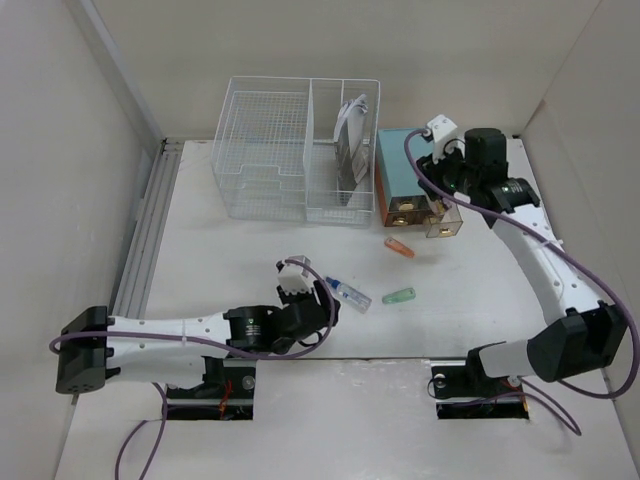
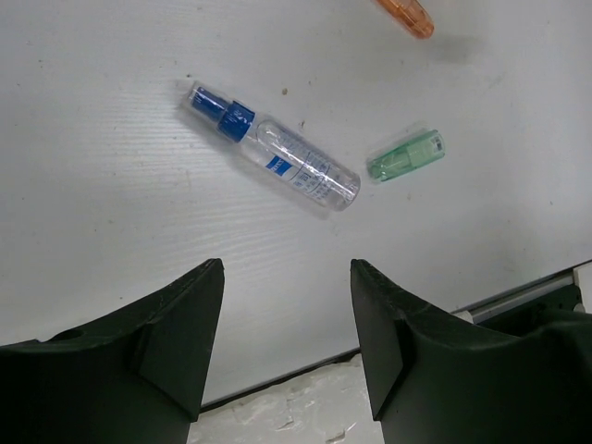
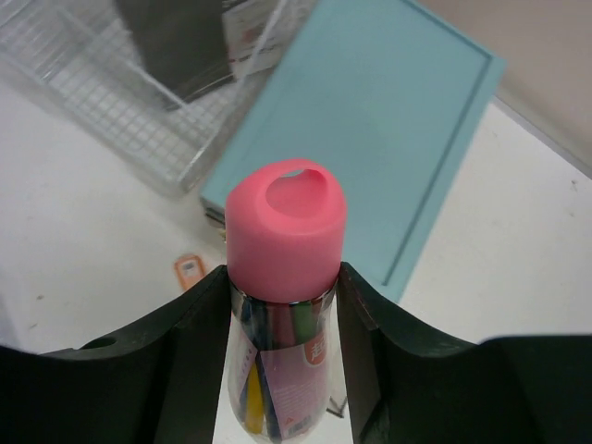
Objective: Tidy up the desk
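Between right fingers (image 3: 157, 351), pink-capped tube (image 3: 285, 231), base hidden

The orange piece (image 2: 407, 16) is cut off by the left wrist view's top edge. The pink-capped tube (image 3: 285, 242) is cropped at the bottom, its label print blurred. The wire basket (image 3: 97, 106) is blurred and cropped.

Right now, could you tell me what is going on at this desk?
The right gripper is clamped on a pink-capped tube close to the teal-topped drawer box. The left gripper hovers open over a blue-capped spray bottle lying on the desk, with a green piece and an orange piece loose nearby.
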You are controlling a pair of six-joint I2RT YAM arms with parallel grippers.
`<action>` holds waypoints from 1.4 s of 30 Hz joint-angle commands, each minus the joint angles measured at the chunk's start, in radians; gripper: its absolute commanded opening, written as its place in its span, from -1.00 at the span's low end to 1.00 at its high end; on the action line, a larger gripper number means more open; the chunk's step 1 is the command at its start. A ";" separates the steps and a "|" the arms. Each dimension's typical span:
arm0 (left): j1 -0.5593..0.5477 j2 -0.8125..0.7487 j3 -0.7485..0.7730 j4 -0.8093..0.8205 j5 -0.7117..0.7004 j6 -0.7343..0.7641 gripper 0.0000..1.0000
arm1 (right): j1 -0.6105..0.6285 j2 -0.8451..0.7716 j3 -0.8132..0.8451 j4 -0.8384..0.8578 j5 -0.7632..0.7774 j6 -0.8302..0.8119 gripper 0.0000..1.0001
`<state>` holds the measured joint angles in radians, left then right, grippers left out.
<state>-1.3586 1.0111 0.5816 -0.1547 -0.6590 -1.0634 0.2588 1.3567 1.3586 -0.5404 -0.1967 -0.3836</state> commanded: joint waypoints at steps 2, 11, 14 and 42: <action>-0.010 0.029 0.018 0.037 -0.017 0.031 0.08 | -0.095 0.025 -0.007 0.143 -0.027 0.040 -0.64; -0.010 0.058 0.041 0.055 -0.017 0.040 0.08 | -0.197 0.148 -0.030 0.240 -0.107 0.060 -0.64; -0.019 0.058 0.041 0.055 -0.017 0.040 0.08 | -0.217 0.162 -0.030 0.200 -0.138 0.060 -0.64; -0.019 0.086 0.060 0.104 -0.017 0.083 0.10 | -0.181 0.105 -0.049 -0.174 -0.089 -0.037 -0.68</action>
<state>-1.3731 1.1023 0.6025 -0.0776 -0.6590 -0.9916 0.0650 1.4521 1.2949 -0.5964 -0.2981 -0.4126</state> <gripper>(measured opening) 0.549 0.506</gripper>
